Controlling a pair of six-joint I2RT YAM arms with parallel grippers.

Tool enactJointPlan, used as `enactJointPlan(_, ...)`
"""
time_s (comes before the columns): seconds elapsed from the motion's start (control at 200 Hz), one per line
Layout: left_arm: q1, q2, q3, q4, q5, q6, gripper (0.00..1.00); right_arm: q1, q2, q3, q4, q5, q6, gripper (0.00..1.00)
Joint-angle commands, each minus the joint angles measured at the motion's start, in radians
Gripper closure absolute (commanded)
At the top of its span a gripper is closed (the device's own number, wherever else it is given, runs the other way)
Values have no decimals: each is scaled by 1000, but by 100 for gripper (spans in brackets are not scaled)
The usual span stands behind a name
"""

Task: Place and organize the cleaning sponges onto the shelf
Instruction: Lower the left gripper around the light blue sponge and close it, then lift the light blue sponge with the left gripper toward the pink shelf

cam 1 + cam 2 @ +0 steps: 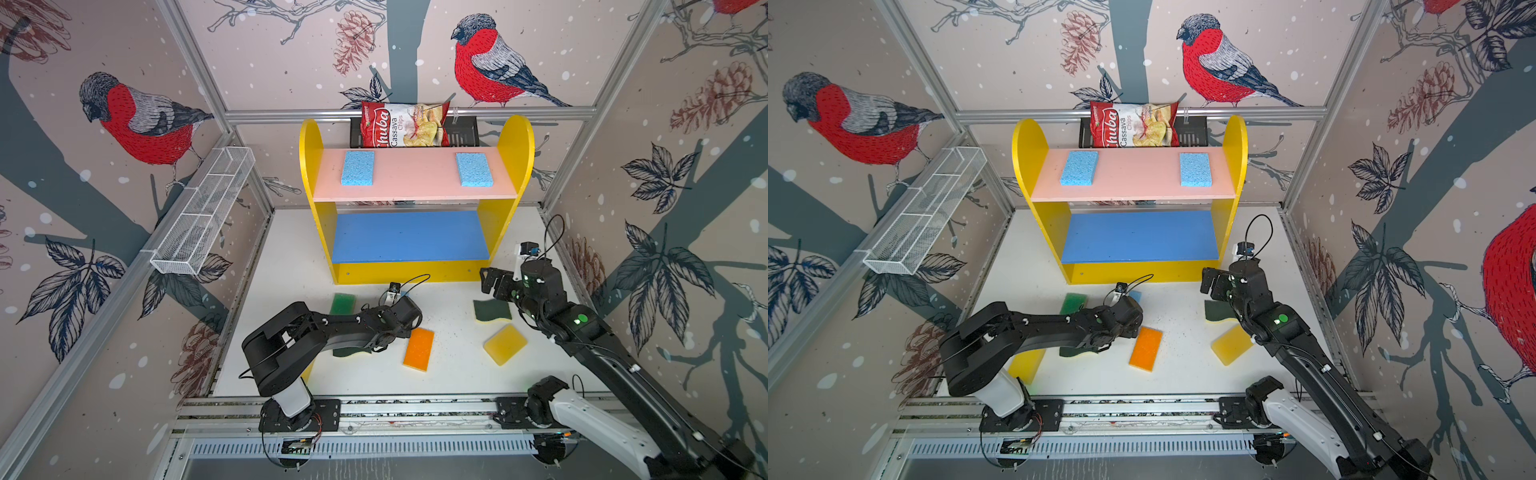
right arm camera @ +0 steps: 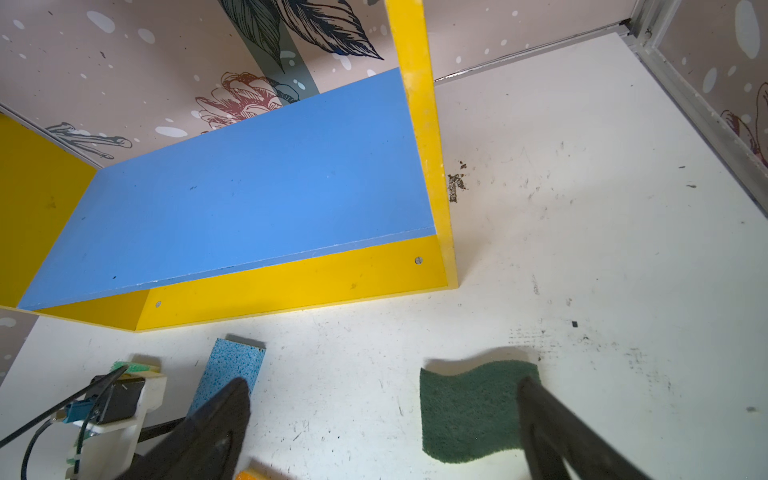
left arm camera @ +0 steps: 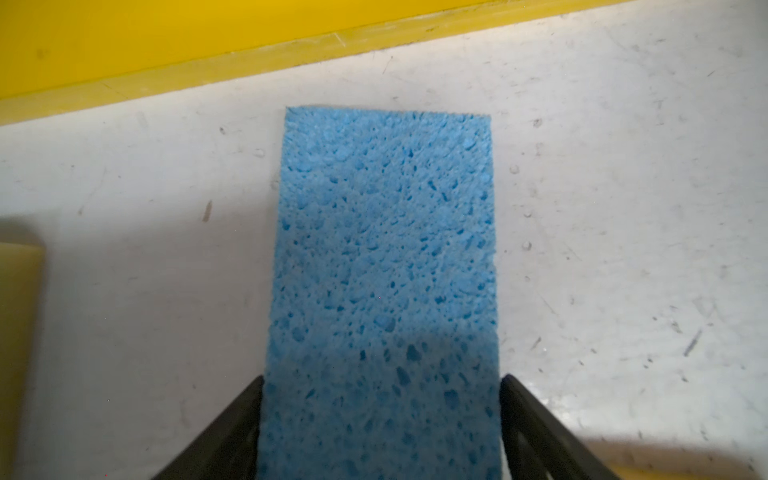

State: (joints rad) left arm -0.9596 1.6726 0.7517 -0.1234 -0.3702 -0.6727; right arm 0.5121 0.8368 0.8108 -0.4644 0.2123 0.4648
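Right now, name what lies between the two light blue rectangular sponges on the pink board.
Nothing; the pink board is bare between the left-hand sponge and the right-hand sponge, in both top views.

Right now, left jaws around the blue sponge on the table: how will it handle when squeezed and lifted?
Blue sponge: open-pored, so probably light and compressible; edges may dent under the left gripper. Flat slab flanked near one end, so the far end may droop slightly. Rough texture makes slipping unlikely.
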Motion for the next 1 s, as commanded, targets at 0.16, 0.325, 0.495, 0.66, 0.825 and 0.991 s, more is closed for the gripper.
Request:
enactJointPlan(0.16, -7, -2, -30, -178, 158, 10, 29, -6, -6, 7, 16, -1, -24, 0)
enactJointPlan(0.325, -9, -27, -37, -182, 158, 12, 36, -6, -8, 2, 17, -7, -25, 0)
enactJointPlan(0.495, -7, -43, -19, -217, 136, 13, 35, -7, -23, -2, 17, -9, -27, 0)
enactJointPlan(0.66, -7, -94, 29, -279, 108, 33, 35, -7, -34, -5, 10, -5, -37, 1)
enactJointPlan(0.825, -7, -175, 91, -351, 84, 53, 37, -8, -39, -6, 11, -8, -39, 1)
enactJointPlan(0.991, -9, -253, 148, -418, 76, 69, 36, -9, -43, -3, 14, -14, -43, 1)
